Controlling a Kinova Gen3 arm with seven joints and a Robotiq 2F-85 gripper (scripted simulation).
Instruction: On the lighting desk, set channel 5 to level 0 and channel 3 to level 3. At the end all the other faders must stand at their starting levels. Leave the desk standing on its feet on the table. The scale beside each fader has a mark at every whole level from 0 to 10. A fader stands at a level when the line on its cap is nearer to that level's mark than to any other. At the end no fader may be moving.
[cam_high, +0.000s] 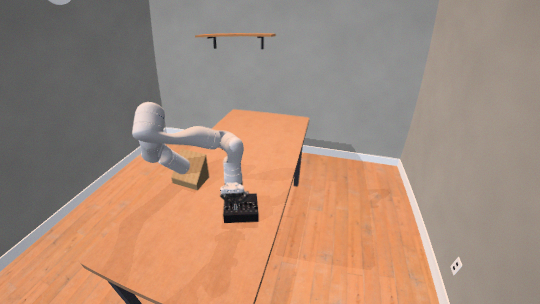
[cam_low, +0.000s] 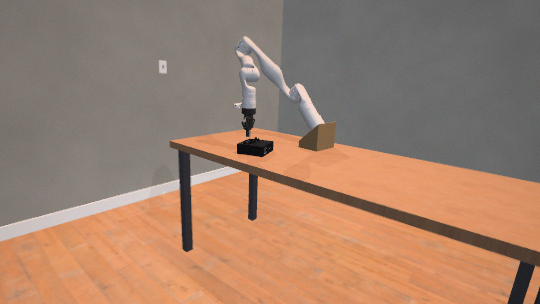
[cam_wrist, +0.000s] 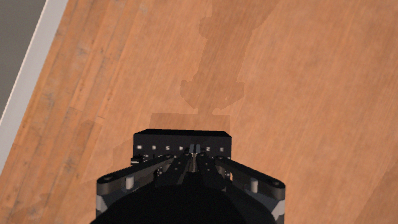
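Currently gripper (cam_wrist: 193, 159) fully closed, nothing between fingers, tips down over the lighting desk (cam_high: 241, 209), which stands on the table (cam_high: 165, 235) near its edge, beside the wooden wedge (cam_high: 192, 170).

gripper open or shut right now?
Shut, holding nothing. In the wrist view the gripper has both fingers pressed together into one tip above the lighting desk.

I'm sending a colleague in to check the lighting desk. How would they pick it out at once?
Start at the long wooden table and go to where the white arm is mounted. The lighting desk is the small, flat black box directly beneath the arm's shut hand. Its only neighbour, a tan wooden wedge, is taller and light-coloured.
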